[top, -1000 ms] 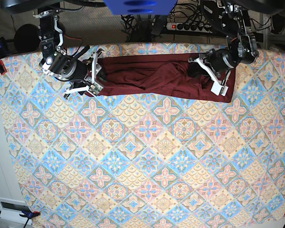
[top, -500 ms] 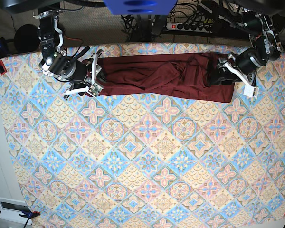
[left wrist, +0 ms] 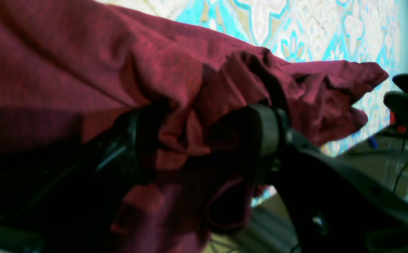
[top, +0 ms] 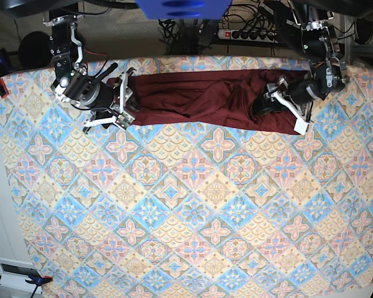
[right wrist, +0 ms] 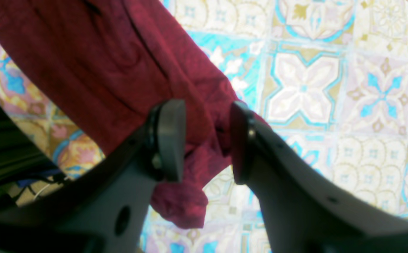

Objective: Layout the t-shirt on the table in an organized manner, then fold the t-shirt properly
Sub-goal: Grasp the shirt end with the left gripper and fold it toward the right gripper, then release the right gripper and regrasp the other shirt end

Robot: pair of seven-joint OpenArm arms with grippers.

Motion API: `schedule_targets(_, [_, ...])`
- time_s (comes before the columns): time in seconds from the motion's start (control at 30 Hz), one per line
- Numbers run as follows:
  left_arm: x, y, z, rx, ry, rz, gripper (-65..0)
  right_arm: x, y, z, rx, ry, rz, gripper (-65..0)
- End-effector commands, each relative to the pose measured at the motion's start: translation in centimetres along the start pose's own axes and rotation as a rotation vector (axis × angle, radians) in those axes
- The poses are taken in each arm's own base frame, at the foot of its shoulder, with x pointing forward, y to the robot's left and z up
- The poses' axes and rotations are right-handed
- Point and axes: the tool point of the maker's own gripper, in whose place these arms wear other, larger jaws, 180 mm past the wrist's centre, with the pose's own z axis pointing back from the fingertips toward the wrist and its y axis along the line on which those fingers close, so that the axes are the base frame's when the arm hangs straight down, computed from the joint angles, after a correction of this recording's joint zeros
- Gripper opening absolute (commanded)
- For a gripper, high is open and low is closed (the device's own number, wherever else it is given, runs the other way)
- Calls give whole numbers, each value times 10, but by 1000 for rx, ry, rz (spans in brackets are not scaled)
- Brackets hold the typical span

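shirt: t-shirt (top: 205, 99) lies bunched in a long strip along the top edge of the bench (top: 193, 217), not spread yet.
left hand: left hand (left wrist: 204, 140), upper right of base view, stands wide with a fold of fabric bunched between its pads; looks draped, not pinched.
right hand: right hand (right wrist: 204, 140), upper left of base view, part-open astride the shirt's end, fabric between the pads, apparently unclamped.
step: layout. Close fully on a single hem layer each side, then draw the corners apart and toward the bench centre, keeping tension even.
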Motion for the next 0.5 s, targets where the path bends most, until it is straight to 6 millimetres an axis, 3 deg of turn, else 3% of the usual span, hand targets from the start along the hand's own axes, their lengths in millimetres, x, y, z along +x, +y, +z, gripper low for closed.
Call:
schedule_targets(0.0, [19,-11,-1,-34,-56,-18,-290,9,-5,5,-13,-35,10,-451])
schedule_targets(0.13, [40,-40,-15,-108,-118,-6,-290,9,-5,5,-13,-35,10,-451])
schedule_targets(0.27, [50,-53,-20,-146,-147,-3,-290,9,-4,5,-12,-34,9,-451])
schedule_targets(0.37, [50,-56,-19,-154,-151,-6,-290,7,-3,4,-10,-31,8,-451])
schedule_targets(0.47, [52,-58,-3,-161,-173,-39,-290,6,-3,4,-8,-27,7,-450])
